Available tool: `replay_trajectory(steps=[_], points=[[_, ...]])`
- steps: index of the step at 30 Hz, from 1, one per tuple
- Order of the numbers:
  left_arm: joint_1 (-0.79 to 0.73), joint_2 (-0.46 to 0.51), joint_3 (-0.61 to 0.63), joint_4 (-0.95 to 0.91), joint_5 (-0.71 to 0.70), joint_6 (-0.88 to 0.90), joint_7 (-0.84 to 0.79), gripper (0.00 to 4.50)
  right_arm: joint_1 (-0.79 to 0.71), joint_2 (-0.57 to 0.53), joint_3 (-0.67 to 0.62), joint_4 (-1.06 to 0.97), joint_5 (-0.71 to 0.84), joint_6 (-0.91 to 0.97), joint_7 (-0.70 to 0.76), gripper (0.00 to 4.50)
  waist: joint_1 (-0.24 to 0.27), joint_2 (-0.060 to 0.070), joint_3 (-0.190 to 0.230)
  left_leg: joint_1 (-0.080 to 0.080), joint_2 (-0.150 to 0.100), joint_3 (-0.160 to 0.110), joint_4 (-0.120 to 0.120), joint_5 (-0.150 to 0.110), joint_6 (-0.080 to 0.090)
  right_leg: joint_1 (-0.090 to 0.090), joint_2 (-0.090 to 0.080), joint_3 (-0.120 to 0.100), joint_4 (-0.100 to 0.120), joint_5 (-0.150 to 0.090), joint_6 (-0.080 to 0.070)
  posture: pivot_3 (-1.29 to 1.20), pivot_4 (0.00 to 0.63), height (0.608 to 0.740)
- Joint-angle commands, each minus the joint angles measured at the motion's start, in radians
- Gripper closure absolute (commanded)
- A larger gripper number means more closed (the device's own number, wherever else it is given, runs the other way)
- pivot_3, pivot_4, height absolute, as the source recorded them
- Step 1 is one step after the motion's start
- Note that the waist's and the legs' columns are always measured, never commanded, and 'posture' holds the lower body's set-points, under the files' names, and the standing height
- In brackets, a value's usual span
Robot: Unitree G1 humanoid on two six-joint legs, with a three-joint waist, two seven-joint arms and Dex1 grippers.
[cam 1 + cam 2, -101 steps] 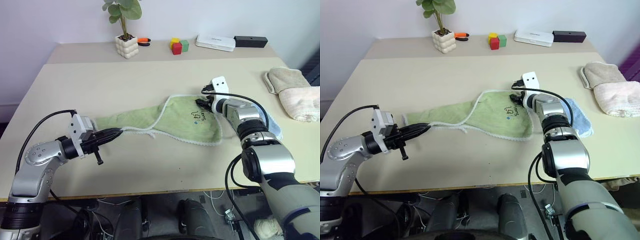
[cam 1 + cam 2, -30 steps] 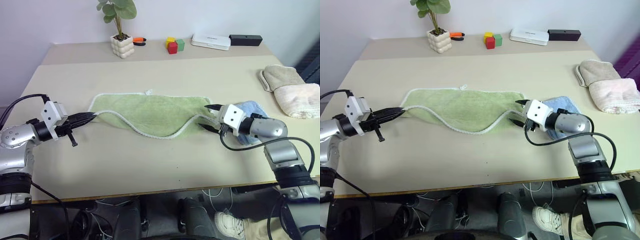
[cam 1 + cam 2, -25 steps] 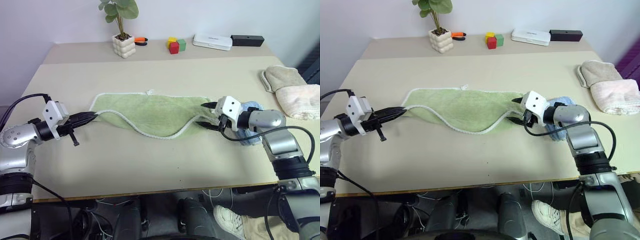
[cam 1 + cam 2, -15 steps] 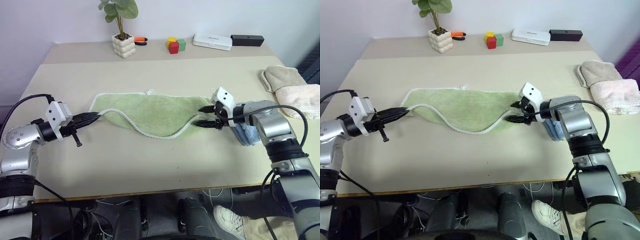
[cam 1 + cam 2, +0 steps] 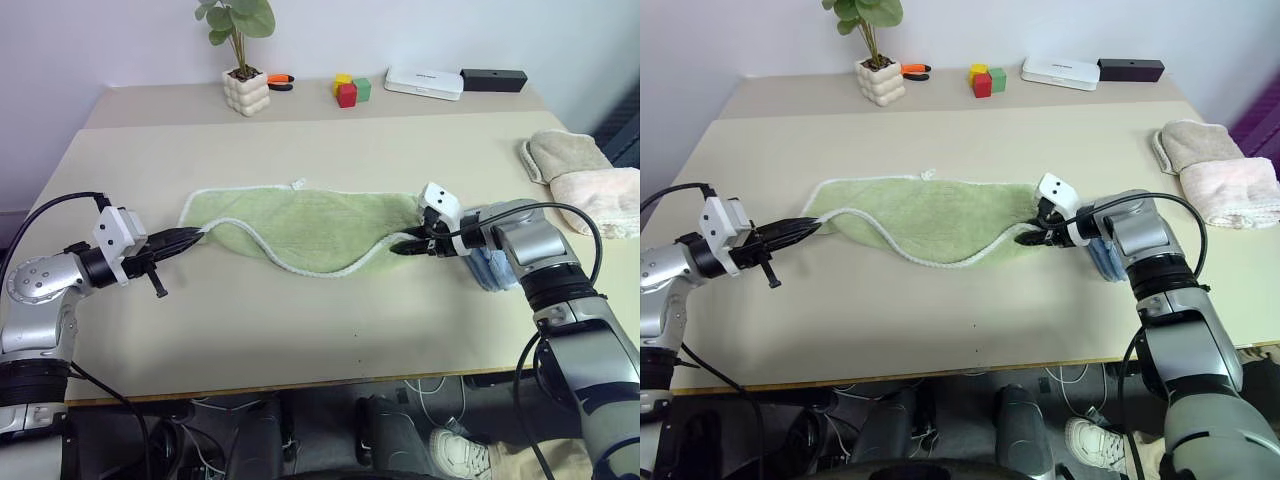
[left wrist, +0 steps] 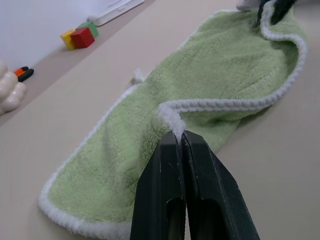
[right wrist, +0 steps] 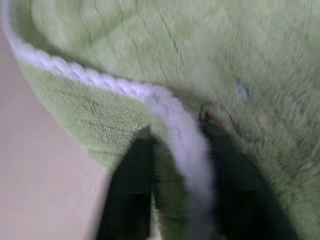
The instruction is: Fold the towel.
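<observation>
Two grippers: both on towel [image 5: 300, 222] edging.
Left gripper [image 5: 192, 237]: clamped on corner.
Right gripper [image 5: 1028, 237]: closing on opposite corner, ready for folding.

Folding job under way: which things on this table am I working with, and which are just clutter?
In the job:
- green towel
- left pincer, shut on its left corner
- right pincer, closing on its right edge

Lying about:
- blue cloth
- folded beige and pink towels
- potted plant
- coloured blocks
- white box
- black box
</observation>
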Motion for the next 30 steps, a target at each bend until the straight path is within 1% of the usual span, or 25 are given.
replay_trajectory(steps=[1,4,8,10,12,14,16,20,24,27,30], points=[[0.005,0.011,0.027,-0.031,-0.015,0.002,0.004,4.50,-0.025,-0.011,-0.055,-0.034,0.046,0.006,0.028,4.48,0.001,0.000,0.000,0.000,0.000,0.000,0.000,0.000,0.000,0.000,0.000,0.000,0.000,0.000,0.000,0.00,0.150,0.735],[0.009,0.015,0.026,-0.030,-0.015,0.004,-0.002,4.50,-0.004,-0.029,-0.070,-0.066,0.063,0.005,0.046,4.48,0.002,0.000,0.000,0.000,0.000,0.000,0.000,0.000,0.000,0.000,0.000,0.000,0.000,0.000,0.000,0.00,0.150,0.735],[0.035,0.044,0.044,-0.022,-0.022,0.003,-0.035,4.50,0.131,-0.090,-0.130,-0.190,0.095,-0.222,0.092,4.48,0.007,0.000,0.000,0.000,0.000,0.000,0.000,0.000,0.000,0.000,0.000,0.000,-0.001,0.000,0.000,0.00,0.150,0.735],[0.051,0.058,0.053,-0.022,-0.027,0.001,-0.050,4.50,0.194,-0.106,-0.162,-0.233,0.095,-0.359,0.078,4.48,0.009,0.000,0.000,0.000,0.000,0.000,0.000,0.000,0.000,0.000,0.000,0.000,-0.002,0.000,0.000,0.00,0.150,0.735],[0.069,0.070,0.059,-0.024,-0.032,0.001,-0.067,4.50,0.241,-0.118,-0.175,-0.267,0.100,-0.408,0.078,4.48,0.008,0.000,0.000,0.000,0.000,0.001,0.000,0.000,0.000,0.000,0.000,0.000,-0.001,0.000,0.000,0.00,0.150,0.735],[0.096,0.093,0.067,-0.022,-0.031,0.000,-0.101,4.50,0.309,-0.134,-0.194,-0.315,0.092,-0.511,0.064,4.48,0.007,0.000,0.000,0.000,0.000,0.000,0.000,0.000,0.000,0.000,0.000,0.000,0.000,0.000,0.000,0.00,0.150,0.735],[0.108,0.107,0.072,-0.015,-0.034,-0.003,-0.121,4.50,0.335,-0.138,-0.203,-0.326,0.081,-0.590,0.042,4.48,0.006,0.000,0.000,0.001,0.000,0.000,-0.001,0.000,0.000,0.000,0.000,0.000,0.000,0.000,0.000,0.00,0.150,0.735],[0.162,0.165,0.106,-0.006,-0.067,0.020,-0.198,4.50,0.383,-0.178,-0.232,-0.336,0.128,-0.612,0.071,4.48,0.005,0.000,0.000,0.001,0.000,0.000,0.000,0.000,0.000,0.000,0.000,0.000,-0.001,0.000,0.000,0.00,0.150,0.735],[0.225,0.211,0.156,0.019,-0.085,0.022,-0.260,4.50,0.427,-0.205,-0.272,-0.369,0.194,-0.552,0.085,4.48,0.004,0.000,0.000,0.000,0.001,0.000,-0.001,-0.001,0.001,0.000,0.000,0.000,-0.001,0.000,-0.001,0.00,0.150,0.735],[0.292,0.229,0.202,0.010,-0.100,0.018,-0.300,4.50,0.472,-0.215,-0.317,-0.400,0.264,-0.487,0.093,4.48,0.004,0.000,0.000,0.001,0.001,-0.003,-0.001,-0.003,0.004,0.000,0.000,0.000,-0.001,0.000,-0.001,0.00,0.150,0.735],[0.342,0.213,0.230,-0.015,-0.111,0.020,-0.294,4.50,0.534,-0.221,-0.351,-0.428,0.300,-0.459,0.089,4.48,0.005,0.000,0.000,0.001,0.001,-0.004,-0.001,-0.003,0.004,0.000,-0.001,0.000,-0.002,-0.001,-0.001,0.00,0.150,0.735]])
